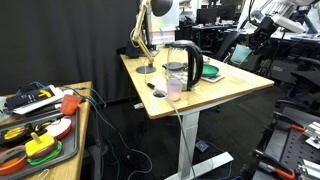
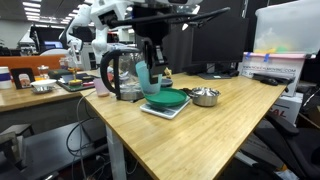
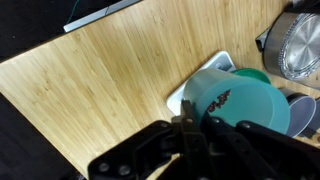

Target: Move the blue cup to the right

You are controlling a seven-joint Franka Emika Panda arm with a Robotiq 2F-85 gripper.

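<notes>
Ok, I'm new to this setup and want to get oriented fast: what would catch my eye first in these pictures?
The gripper looks closed on the rim of the blue cup, right beside the clear kettle on the wooden desk. Next to them sits a green plate on a white tray, with a metal bowl beside it. In an exterior view a pink cup stands in front of the kettle.

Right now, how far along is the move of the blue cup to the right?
Done: the grasp. In the wrist view the pincer looks shut on the rim of the blue cup. In hand: in an exterior view the cup hangs under the pincer, apparently off the table, between the kettle and the green dish. Left: carrying it to the right, setting it on the table and letting go.
</notes>
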